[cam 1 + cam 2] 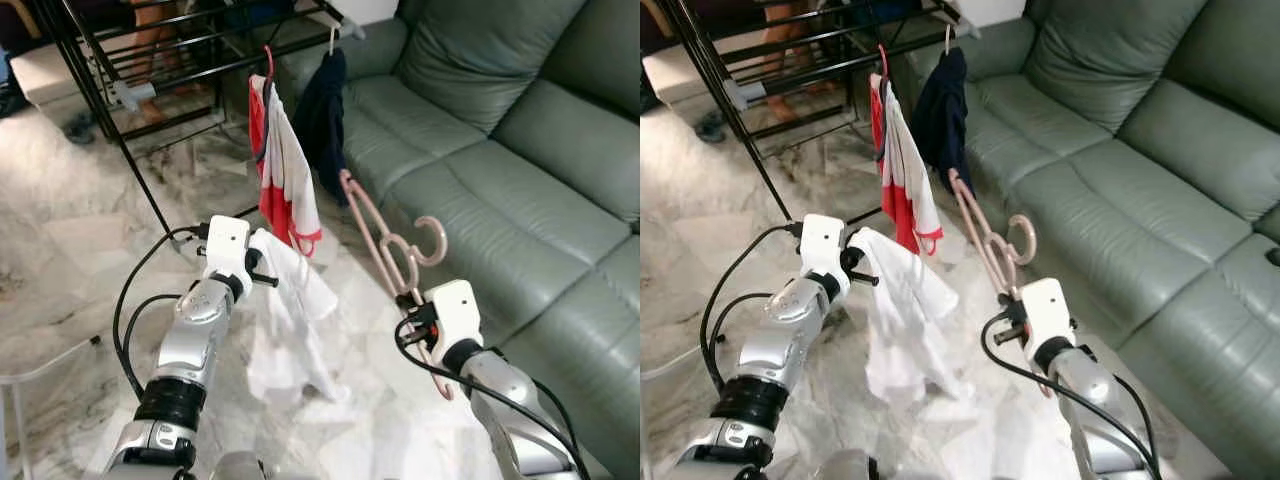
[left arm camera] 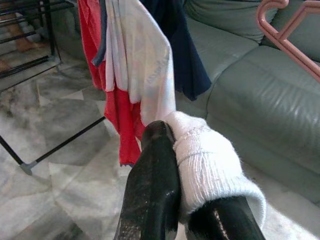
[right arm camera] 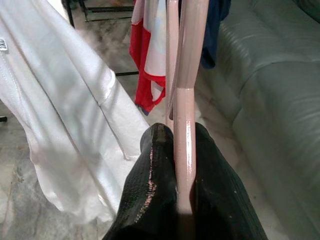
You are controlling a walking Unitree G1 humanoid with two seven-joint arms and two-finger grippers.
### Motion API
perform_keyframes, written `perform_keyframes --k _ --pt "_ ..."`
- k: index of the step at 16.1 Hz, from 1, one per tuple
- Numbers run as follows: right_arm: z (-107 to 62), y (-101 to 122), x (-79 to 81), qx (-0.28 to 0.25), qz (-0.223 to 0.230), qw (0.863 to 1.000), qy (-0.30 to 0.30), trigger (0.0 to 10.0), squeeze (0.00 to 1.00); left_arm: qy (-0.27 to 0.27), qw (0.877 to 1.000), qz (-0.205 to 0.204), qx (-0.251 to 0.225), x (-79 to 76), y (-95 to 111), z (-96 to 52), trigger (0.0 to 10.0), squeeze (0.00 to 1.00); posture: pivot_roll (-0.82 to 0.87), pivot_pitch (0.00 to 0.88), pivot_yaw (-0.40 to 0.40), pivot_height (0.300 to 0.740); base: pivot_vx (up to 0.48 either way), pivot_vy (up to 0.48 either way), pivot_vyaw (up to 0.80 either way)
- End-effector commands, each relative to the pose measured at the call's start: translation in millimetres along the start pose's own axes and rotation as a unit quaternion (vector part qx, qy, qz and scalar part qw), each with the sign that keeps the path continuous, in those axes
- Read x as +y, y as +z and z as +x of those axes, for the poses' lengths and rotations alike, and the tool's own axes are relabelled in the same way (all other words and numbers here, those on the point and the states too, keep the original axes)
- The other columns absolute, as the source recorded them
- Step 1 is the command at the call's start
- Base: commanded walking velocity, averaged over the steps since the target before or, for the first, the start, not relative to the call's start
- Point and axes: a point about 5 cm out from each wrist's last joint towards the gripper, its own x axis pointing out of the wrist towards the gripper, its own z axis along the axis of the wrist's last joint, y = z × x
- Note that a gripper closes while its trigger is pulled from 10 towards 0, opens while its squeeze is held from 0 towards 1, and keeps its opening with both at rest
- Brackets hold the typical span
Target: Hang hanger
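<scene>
A: What is seen, from the biggest thing down?

B: A green sofa (image 1: 500,120) is spread along the right and far side, over a marble floor (image 1: 60,250). At the far left a black drying rack (image 1: 150,60) is stood, and two garments are already hung from its near rail: a red and white garment (image 1: 280,170) and, just to its right, a dark navy garment (image 1: 325,110).

A: And the task's own things?

B: A white shirt (image 1: 295,320) is held up by the left gripper (image 2: 172,165), whose fingers are clamped on a bunched fold of it; the rest is left dangling toward the floor. The pink hanger (image 1: 385,240) is pinched by the right gripper (image 3: 184,150), closed on the bar, with the hook pointed toward the sofa.

A: How far along is the job judged to be?

B: Early to middle. Both items are lifted, but they are kept apart: the shirt is not yet threaded onto the hanger, and the hanger is held well short of the rack. Dressing the hanger and hooking it on the rail are probably still left.
</scene>
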Motion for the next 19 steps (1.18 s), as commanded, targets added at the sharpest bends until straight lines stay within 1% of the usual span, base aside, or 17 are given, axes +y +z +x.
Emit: perform_keyframes --k 1,2,6,7,9,10,11,12,13,14,15,16,17,18,19 --pt "-0.3 2.8 -1.3 -0.003 -0.007 1.0 0.003 10.0 0.0 -0.002 1.0 0.004 -0.028 -0.1 14.2 3.9 10.0 0.0 -0.03 0.025 0.007 0.74 0.315 0.0 0.0" --pt "-0.6 2.9 -1.0 -0.002 -0.007 1.0 0.007 10.0 0.0 -0.002 1.0 0.004 -0.027 -0.1 14.2 4.0 10.0 0.0 -0.03 0.026 0.007 0.74 0.3 0.0 0.0" --pt "-3.3 -2.9 4.1 0.016 -0.03 0.998 0.044 10.0 0.0 -0.001 1.0 0.004 -0.023 1.7 14.1 5.5 10.0 0.0 -0.03 0.026 0.007 0.74 0.313 0.0 0.0" --pt "-3.6 -2.9 4.2 0.015 -0.031 0.998 0.045 10.0 0.0 -0.001 1.0 0.004 -0.025 1.6 14.5 5.6 10.0 0.0 -0.03 0.026 0.007 0.74 0.345 0.0 0.0" --pt "-5.4 -2.6 3.1 0.019 -0.048 0.997 0.056 10.0 0.0 0.002 1.0 0.007 -0.024 1.5 15.6 6.5 10.0 0.0 -0.04 0.028 0.004 0.74 0.324 0.0 0.0" --pt "-6.9 -1.7 0.2 0.019 -0.064 0.996 0.062 10.0 0.0 0.033 0.999 0.021 -0.023 6.7 16.6 7.7 10.0 0.0 -0.04 0.028 0.004 0.74 0.0 0.0 0.0" --pt "-7.9 -0.9 -2.6 0.02 -0.07 0.995 0.068 10.0 0.0 0.083 0.996 0.039 -0.014 16.0 18.2 10.9 10.0 0.0 -0.04 0.028 0.004 0.74 0.0 0.0 0.0" --pt "-8.6 0.3 -4.3 0.022 -0.075 0.994 0.08 10.0 0.0 0.138 0.989 0.043 0.001 26.1 19.7 14.7 10.0 0.0 -0.03 0.026 0.003 0.74 0.0 0.0 0.0" --pt "-10.4 4.0 -4.6 0.024 -0.092 0.989 0.112 10.0 0.0 0.211 0.975 0.066 0.013 40.4 27.9 20.1 10.0 0.0 -0.03 0.026 0.003 0.74 0.0 0.0 0.0" --pt "-11.3 6.8 -3.0 0.028 -0.094 0.985 0.142 10.0 0.0 0.232 0.966 0.114 0.016 46.8 35.4 23.9 10.0 0.0 -0.03 0.025 0.005 0.74 0.0 0.0 0.0" --pt "-12.2 8.0 -1.8 0.035 -0.106 0.98 0.164 10.0 0.0 0.232 0.967 0.105 0.015 49.0 39.6 26.3 10.0 0.0 -0.03 0.024 0.008 0.74 0.0 0.0 0.0" --pt "-15.1 6.8 -0.6 0.051 -0.118 0.972 0.195 10.0 0.0 0.237 0.966 0.105 0.008 50.2 47.3 28.7 10.0 0.0 -0.03 0.023 0.009 0.74 0.0 0.0 0.0" --pt "-20.9 3.2 -1.1 0.073 -0.12 0.964 0.228 10.0 0.0 0.243 0.963 0.118 -0.003 49.1 56.4 31.3 10.0 0.0 -0.03 0.019 0.011 0.74 0.0 0.0 0.0" --pt "-25.5 -2.0 -3.6 0.092 -0.119 0.958 0.243 10.0 0.0 0.255 0.958 0.132 -0.001 49.7 59.1 32.8 10.0 0.0 -0.03 0.018 0.012 0.74 0.0 0.0 0.0" --pt "-29.0 -5.8 -5.3 0.104 -0.122 0.954 0.254 10.0 0.0 0.251 0.957 0.144 -0.001 48.4 59.8 33.8 10.0 0.0 -0.03 0.018 0.012 0.74 0.0 0.0 0.0"
